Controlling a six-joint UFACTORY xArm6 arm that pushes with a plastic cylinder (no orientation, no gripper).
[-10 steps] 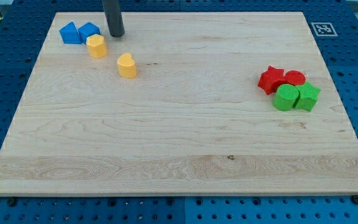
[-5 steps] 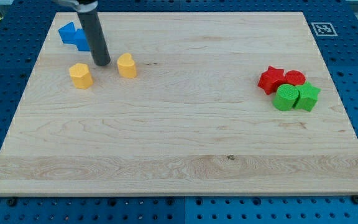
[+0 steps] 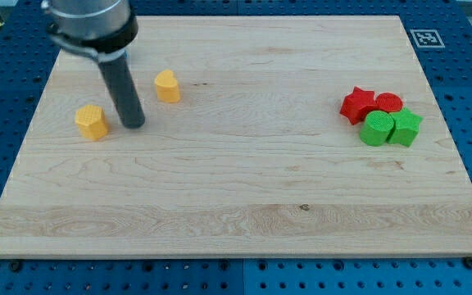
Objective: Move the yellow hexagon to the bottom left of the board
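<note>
The yellow hexagon lies on the wooden board near its left edge, in the upper half of the view. My tip rests on the board just to the right of it, a small gap apart. A second yellow block, heart-like in shape, sits up and to the right of my tip. The rod and the arm above it hide the upper left corner of the board, and the blue blocks do not show.
A red star and a red cylinder sit close together at the view's right, with a green cylinder and a green block touching them below. A black-and-white marker is at the board's top right corner.
The yellow hexagon has slid down and to the left from beside the blue blocks. My tip has moved down along with it, staying on its right. The arm now covers the blue blocks.
</note>
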